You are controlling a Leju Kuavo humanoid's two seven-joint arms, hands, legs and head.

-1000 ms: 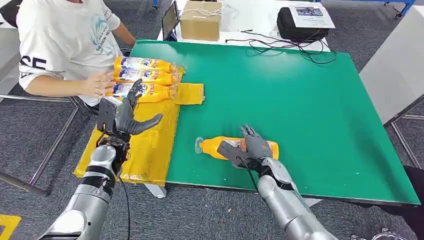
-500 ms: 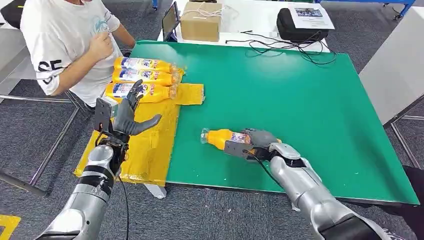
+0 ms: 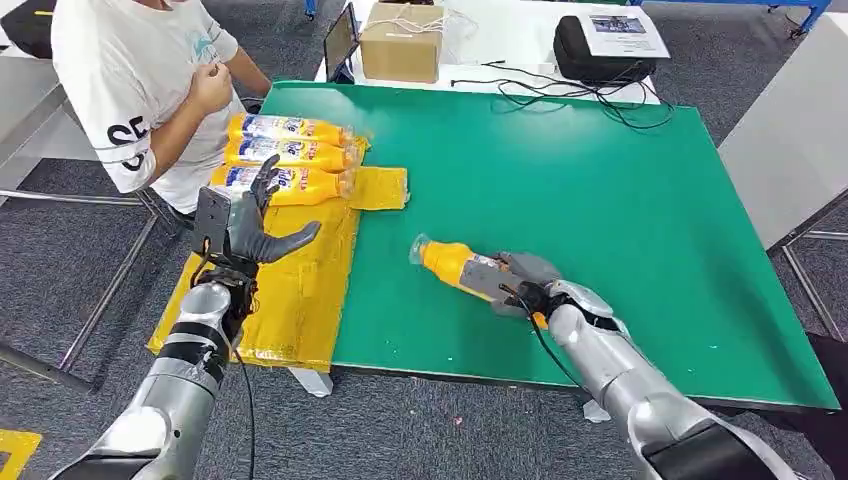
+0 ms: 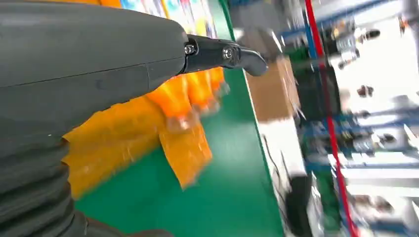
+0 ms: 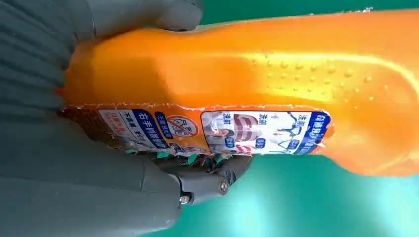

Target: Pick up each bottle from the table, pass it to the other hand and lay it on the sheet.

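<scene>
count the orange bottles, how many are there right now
4. Three lie side by side at the far end of the yellow sheet: bottles and. The fourth bottle is held by the right hand over the green table.

The far end of the crinkled yellow plastic sheet [image 3: 300, 270] is taken up by three orange plastic bottles [image 3: 290, 155] lying side by side, and a person in a white shirt [image 3: 150, 70] sits just beside them. The sheet's near stretch lies bare under the raised, spread left hand [image 3: 250, 225]. The green counter [image 3: 600, 180] between that sheet and the right hand [image 3: 525, 285], which grips an orange bottle [image 3: 455, 265], is bare. A cardboard box [image 3: 403, 40], black cables [image 3: 570, 90] and a black bag [image 3: 600, 45] stand along the far edge, well apart.
</scene>
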